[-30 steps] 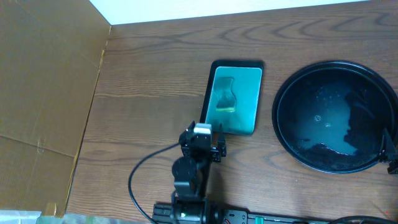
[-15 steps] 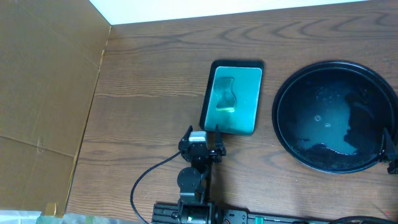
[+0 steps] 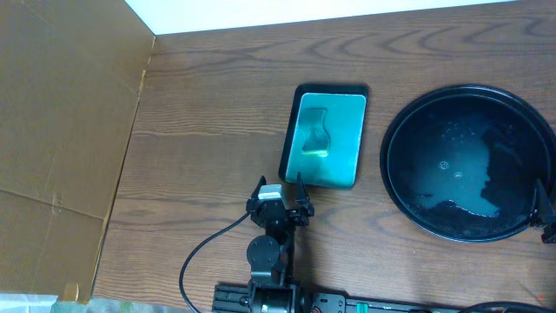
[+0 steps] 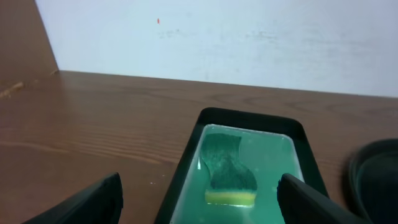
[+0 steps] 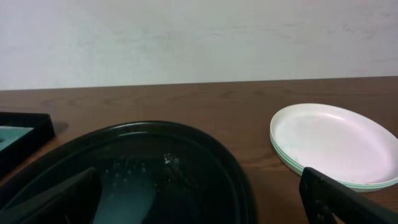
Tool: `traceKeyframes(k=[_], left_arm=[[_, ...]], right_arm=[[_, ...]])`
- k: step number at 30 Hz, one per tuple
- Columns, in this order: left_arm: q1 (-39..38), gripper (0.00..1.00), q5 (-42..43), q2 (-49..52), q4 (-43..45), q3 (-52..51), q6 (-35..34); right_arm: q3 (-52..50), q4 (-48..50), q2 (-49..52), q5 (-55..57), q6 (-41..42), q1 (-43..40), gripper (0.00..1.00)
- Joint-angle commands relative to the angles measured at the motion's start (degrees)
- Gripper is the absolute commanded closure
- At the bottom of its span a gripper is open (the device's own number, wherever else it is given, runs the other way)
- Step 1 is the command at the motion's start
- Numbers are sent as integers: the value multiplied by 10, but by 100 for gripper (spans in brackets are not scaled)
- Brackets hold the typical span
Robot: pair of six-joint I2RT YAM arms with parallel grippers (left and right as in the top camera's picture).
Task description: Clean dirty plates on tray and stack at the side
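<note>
The left gripper (image 4: 199, 188), jaws spread wide and empty, frames the teal tray (image 4: 274, 163) and its sponge (image 4: 227, 170) just ahead, while the right gripper (image 5: 199, 182), jaws equally wide and empty, hangs over the black tray (image 5: 163, 131), with the stacked plates (image 5: 333, 143) resting on the table (image 5: 186, 99) ahead of its right finger.

No readable text, label, brand, number or sign anywhere.

Lighting even and soft. Pale glare on the glossy tray (image 3: 408, 130) floor. Wrist views slightly soft; near claw tips blurred.
</note>
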Motion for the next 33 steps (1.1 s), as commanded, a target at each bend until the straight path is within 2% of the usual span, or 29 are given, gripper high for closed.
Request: traceKeyframes(k=[1, 10, 18, 33], left_arm=[[3, 20, -4, -5, -31, -5, 43], [3, 20, -5, -5, -31, -5, 45], [4, 20, -15, -5, -31, -5, -7], [4, 20, -19, -3, -29, -5, -7]], right_arm=[[-1, -2, -3, -2, -8, -6, 1], [-1, -2, -3, -2, -8, -6, 1], [-1, -2, -3, -2, -8, -6, 1], [-1, -2, -3, -2, -8, -6, 1]])
